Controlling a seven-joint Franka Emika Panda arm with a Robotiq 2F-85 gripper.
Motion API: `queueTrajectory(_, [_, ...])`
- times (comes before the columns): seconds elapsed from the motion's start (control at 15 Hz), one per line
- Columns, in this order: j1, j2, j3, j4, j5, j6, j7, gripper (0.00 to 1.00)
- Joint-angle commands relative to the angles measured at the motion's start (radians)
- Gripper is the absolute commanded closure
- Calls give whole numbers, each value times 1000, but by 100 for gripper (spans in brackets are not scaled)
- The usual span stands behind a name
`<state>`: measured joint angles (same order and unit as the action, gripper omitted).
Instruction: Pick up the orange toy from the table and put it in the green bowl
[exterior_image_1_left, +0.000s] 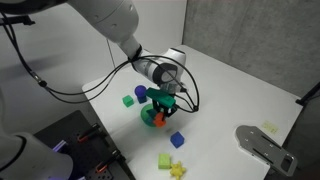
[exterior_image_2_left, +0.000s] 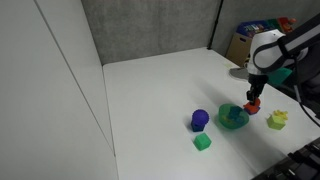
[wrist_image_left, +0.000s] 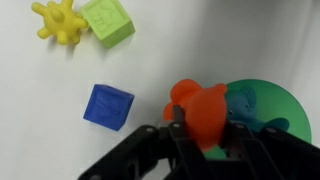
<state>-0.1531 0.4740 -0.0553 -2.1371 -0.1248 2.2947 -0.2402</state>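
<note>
My gripper (wrist_image_left: 204, 130) is shut on the orange toy (wrist_image_left: 198, 108), a small orange-red rounded piece held between the fingers. In the wrist view the toy hangs at the left rim of the green bowl (wrist_image_left: 285, 105), which has a teal shape inside. In both exterior views the gripper (exterior_image_1_left: 162, 110) (exterior_image_2_left: 254, 96) holds the toy (exterior_image_1_left: 158, 121) (exterior_image_2_left: 253, 104) well above the table, at the edge of the bowl (exterior_image_1_left: 148, 118) (exterior_image_2_left: 233, 118).
A blue cube (wrist_image_left: 108, 106) (exterior_image_1_left: 177, 138) lies close beside the toy. A yellow-green block (wrist_image_left: 108, 20) (exterior_image_1_left: 165, 160) and a yellow star toy (wrist_image_left: 58, 20) (exterior_image_1_left: 178, 170) lie further off. A green cube (exterior_image_2_left: 202, 142) and a blue rounded piece (exterior_image_2_left: 200, 119) sit beyond the bowl.
</note>
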Motion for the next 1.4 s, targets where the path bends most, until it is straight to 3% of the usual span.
queueTrajectory(0.0, [29, -2, -6, 59, -8, -12, 38, 91])
queueTrajectory(0.4, [82, 20, -15, 105, -38, 27, 111, 92])
queueTrajectory(1.0, [157, 31, -73, 63, -183, 163, 247, 91])
queueTrajectory(1.33, [178, 30, -70, 28, -193, 177, 272, 91])
